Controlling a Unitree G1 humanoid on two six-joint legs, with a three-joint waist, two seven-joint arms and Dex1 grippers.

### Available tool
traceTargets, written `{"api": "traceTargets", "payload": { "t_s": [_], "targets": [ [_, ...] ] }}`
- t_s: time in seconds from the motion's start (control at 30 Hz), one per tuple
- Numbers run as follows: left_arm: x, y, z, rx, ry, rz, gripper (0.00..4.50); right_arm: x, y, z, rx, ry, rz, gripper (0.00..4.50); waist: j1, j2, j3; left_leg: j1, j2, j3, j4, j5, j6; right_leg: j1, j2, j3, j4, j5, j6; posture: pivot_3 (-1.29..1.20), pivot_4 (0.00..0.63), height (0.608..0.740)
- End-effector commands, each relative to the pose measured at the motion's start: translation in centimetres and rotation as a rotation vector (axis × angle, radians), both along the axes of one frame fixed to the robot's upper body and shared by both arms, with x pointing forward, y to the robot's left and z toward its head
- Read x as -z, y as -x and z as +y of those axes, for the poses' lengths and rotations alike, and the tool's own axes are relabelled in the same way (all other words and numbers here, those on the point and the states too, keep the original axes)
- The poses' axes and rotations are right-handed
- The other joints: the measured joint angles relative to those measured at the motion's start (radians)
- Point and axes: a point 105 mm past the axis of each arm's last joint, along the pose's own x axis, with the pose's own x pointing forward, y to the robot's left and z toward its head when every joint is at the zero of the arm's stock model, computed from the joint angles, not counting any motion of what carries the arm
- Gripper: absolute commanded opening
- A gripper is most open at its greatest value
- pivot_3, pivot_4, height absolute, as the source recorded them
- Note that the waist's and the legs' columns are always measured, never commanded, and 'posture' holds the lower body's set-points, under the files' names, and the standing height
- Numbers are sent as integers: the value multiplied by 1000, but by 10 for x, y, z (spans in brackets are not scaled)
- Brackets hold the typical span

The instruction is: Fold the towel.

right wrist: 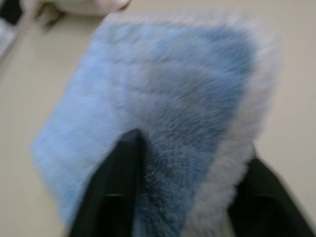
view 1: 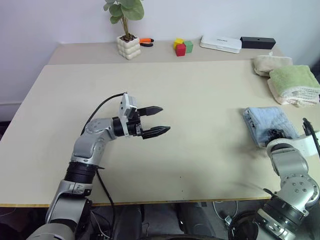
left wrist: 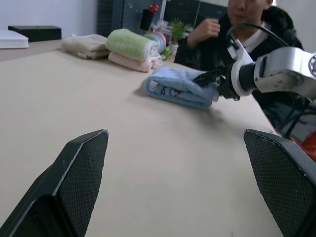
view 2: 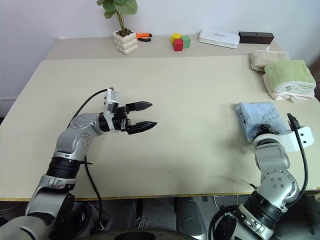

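Observation:
The light blue towel (view 1: 265,122) lies folded into a small thick rectangle at the table's right side, its pale edging showing in the right wrist view (right wrist: 163,84). My right gripper (view 1: 275,134) is at the towel's near end. Its two black fingers (right wrist: 123,177) stand apart over the fluffy cloth and the jaws are open. My left gripper (view 1: 164,119) hovers open over the bare middle of the table, pointing toward the towel (left wrist: 177,86), well apart from it and with nothing between its fingers.
A green folded towel (view 1: 295,80) on a pinkish one and a beige towel (view 1: 270,62) sit at the back right. Along the far edge stand a potted plant (view 1: 129,46), coloured blocks (view 1: 182,46), a white box (view 1: 220,43) and a black box (view 1: 257,42). A person (left wrist: 247,19) sits beyond the right side.

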Motion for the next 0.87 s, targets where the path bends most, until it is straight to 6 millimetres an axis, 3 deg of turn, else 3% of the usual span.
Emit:
{"api": "traceTargets", "payload": {
  "t_s": [0.03,0.07,0.2,0.27,0.33,0.37,0.43,0.5,0.63,0.77,0.87],
  "targets": [
    [-6,2,-6,16,17,-34,4500,-23,15,-12,87,114,-15,4037,-1,0,0,0,0,0,0,0,0,0,0,0,0,0,0,0,150,740],
    [-6,1,-7,15,19,-34,4500,-25,17,-13,95,135,-6,4469,-2,0,0,0,0,0,0,0,0,0,0,0,0,0,0,0,150,740],
    [-7,-4,-9,6,29,-41,4500,-33,25,-20,133,281,56,4469,-2,0,0,1,0,0,0,0,0,0,1,0,0,0,0,0,150,740],
    [-8,-6,-7,-7,29,-55,4500,-59,16,-17,75,455,15,4469,-3,1,0,1,0,0,0,0,0,0,1,0,0,-1,-2,0,150,740],
    [-9,-10,-3,-24,27,-63,4500,-95,0,-3,-40,704,-50,4469,-4,3,1,1,0,1,0,0,0,0,0,1,0,-2,-3,0,150,740],
    [-10,-11,0,-37,20,-75,4500,-115,-12,14,-154,845,-118,4469,-4,3,1,1,0,2,0,0,0,0,0,3,-1,-2,-3,0,150,740],
    [-10,-16,7,-66,8,-84,4500,-130,-30,44,-374,965,-226,4469,-8,3,0,1,0,2,0,0,0,-1,1,3,-1,-1,-3,0,150,740],
    [-9,-22,18,-115,-15,-109,4500,-130,-38,85,-697,1005,-343,4469,-9,2,0,2,1,1,0,0,0,0,3,2,-1,0,0,0,150,740],
    [-11,-25,39,-190,-46,-146,4500,-113,-26,132,-1132,1005,-451,4469,1,0,1,1,1,-1,-1,-1,2,1,3,1,-1,-1,1,0,150,740],
    [-7,-21,60,-246,-95,-156,4500,-94,-10,159,-1389,1078,-484,4469,4,-1,2,-1,-1,0,1,-1,2,1,-1,0,-3,-1,2,0,150,740],
    [-7,-19,71,-301,-134,-187,4500,-86,-7,166,-1483,1102,-495,4469,3,-2,2,0,-1,0,2,-1,2,1,-1,0,-2,-1,2,0,150,740]
  ]
}}
